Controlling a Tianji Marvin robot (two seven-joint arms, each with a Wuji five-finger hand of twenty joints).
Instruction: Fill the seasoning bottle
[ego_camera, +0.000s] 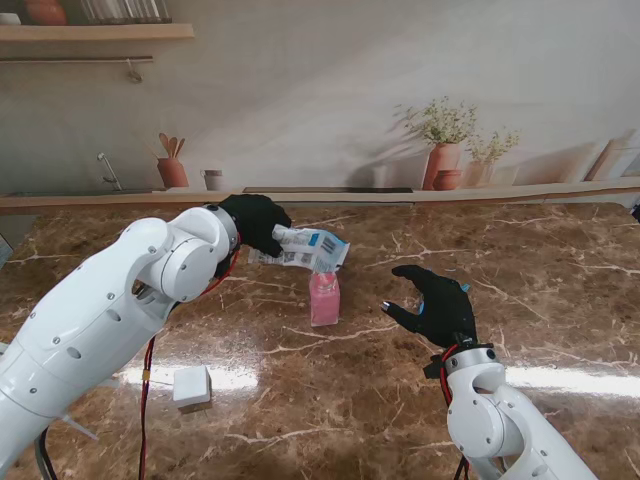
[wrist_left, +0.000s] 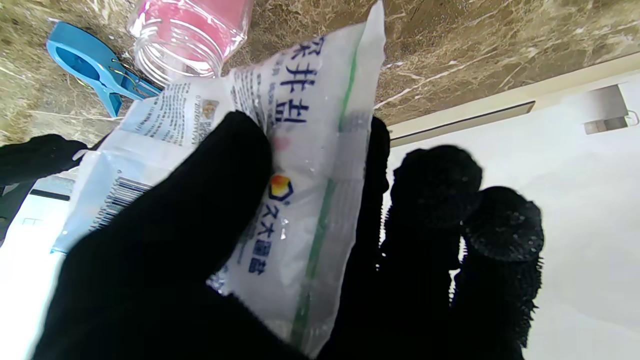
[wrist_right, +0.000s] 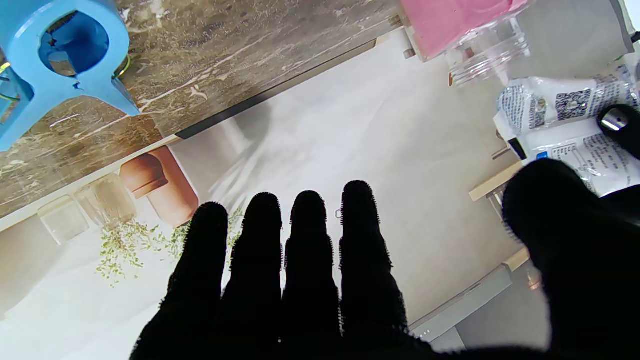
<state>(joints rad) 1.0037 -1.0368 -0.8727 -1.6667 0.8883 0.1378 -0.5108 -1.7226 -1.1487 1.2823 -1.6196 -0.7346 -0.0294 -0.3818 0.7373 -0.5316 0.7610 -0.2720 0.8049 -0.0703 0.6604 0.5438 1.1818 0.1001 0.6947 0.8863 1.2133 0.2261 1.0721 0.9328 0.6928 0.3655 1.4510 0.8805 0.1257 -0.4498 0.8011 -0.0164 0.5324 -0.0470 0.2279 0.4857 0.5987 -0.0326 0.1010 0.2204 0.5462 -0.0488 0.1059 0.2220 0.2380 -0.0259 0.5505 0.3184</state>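
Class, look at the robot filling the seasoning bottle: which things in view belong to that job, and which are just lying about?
Belonging to the job:
- seasoning bottle, pink inside, mouth uncapped
- salt bag, held tilted over the bottle
- left hand, holding the bag
- right hand, open beside the bottle

Just lying about:
- blue clip on the table
- white box, nearer to me

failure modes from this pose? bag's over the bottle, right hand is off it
1. The salt bag is tilted over the seasoning bottle, whose mouth is narrow; salt may spill onto the table.
2. The right hand is open beside the bottle, not steadying it, so a nudge from the bag could tip it.
3. The left hand pinches the soft bag; it could slip or fold.
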